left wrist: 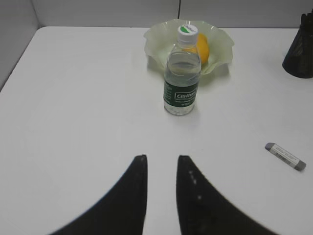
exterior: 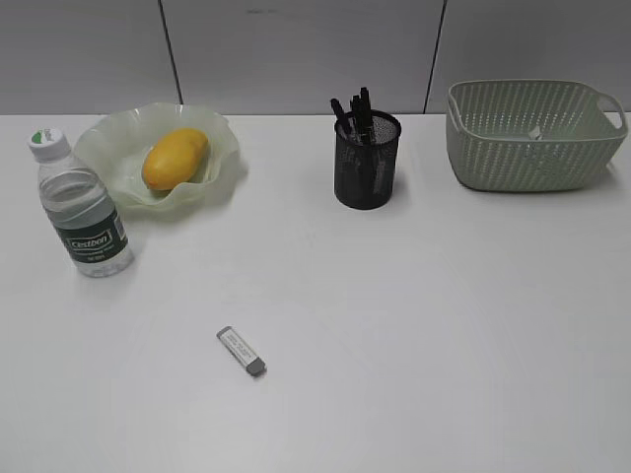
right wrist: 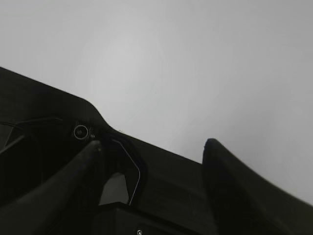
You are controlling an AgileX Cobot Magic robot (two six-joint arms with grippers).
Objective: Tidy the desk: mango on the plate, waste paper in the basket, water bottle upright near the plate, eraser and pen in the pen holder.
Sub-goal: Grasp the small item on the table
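Nearest in the left wrist view is the left gripper [left wrist: 161, 164], its two dark fingers [left wrist: 133, 191] held apart with a narrow strip of bare desk [exterior: 444, 325] between them and nothing in the gap, so it is open and empty. Just beyond, on the near middle of the desk, the eraser [exterior: 242, 352] lies flat and slanted, a small grey-and-white bar well apart from everything else; the left wrist view shows it off to the right of the fingers. Farther back on the left the bottle [exterior: 79, 205] stands upright, white cap on top, dark green label facing forward, just beside the plate [exterior: 113, 138]. The mango [exterior: 175, 158] lies inside the plate, behind and right of the bottle. Toward the back centre the holder [exterior: 367, 163] stands upright with dark pens [exterior: 355, 110] sticking out of its top. At the far right the basket [exterior: 532, 158] sits by the back edge, and a small pale scrap shows through its wall, too small to tell what it is. The right wrist view shows the right gripper [right wrist: 151, 147] as dark fingers, mostly against black equipment with a plain grey surface beyond it, set wide apart with nothing between them
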